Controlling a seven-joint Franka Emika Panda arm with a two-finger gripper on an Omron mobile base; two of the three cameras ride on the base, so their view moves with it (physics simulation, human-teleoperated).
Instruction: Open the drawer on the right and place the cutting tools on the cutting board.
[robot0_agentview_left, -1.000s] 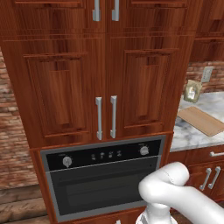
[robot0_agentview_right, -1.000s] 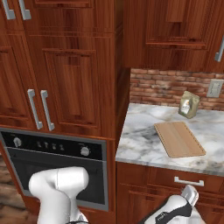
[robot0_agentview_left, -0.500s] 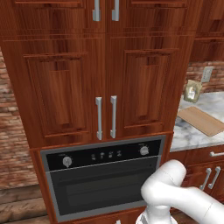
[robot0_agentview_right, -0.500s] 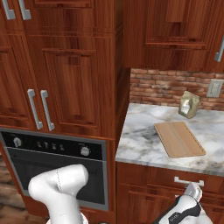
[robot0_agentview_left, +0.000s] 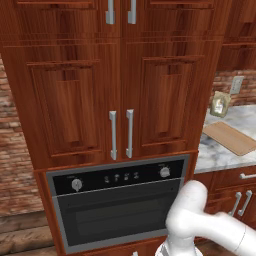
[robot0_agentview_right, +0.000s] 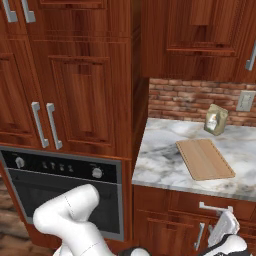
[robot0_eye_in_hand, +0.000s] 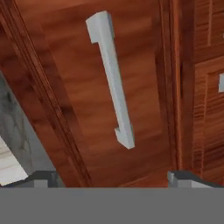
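Note:
The drawer (robot0_agentview_right: 182, 199) is a shallow reddish-brown front just under the marble counter, and it is closed. Its short silver bar handle (robot0_agentview_right: 215, 207) runs slantwise across the hand view as the handle (robot0_eye_in_hand: 111, 78). My gripper (robot0_agentview_right: 223, 227) hangs just below and in front of that handle. It is open, with the fingertips (robot0_eye_in_hand: 41, 178) spread wide and nothing between them. The light tan cutting board (robot0_agentview_right: 205, 158) lies bare on the counter, also seen as the cutting board (robot0_agentview_left: 229, 138). The cutting tools are hidden.
A black oven (robot0_agentview_right: 65, 182) sits left of the drawer, under tall cabinet doors with vertical handles (robot0_agentview_left: 121, 134). A small packet (robot0_agentview_right: 215, 120) leans on the brick wall behind the board. Lower cabinet doors with vertical handles (robot0_agentview_right: 199, 236) stand under the drawer.
My arm has swung a little to the right, bringing the hand closer under the drawer handle. The jaws have stayed wide apart and the drawer is still closed.

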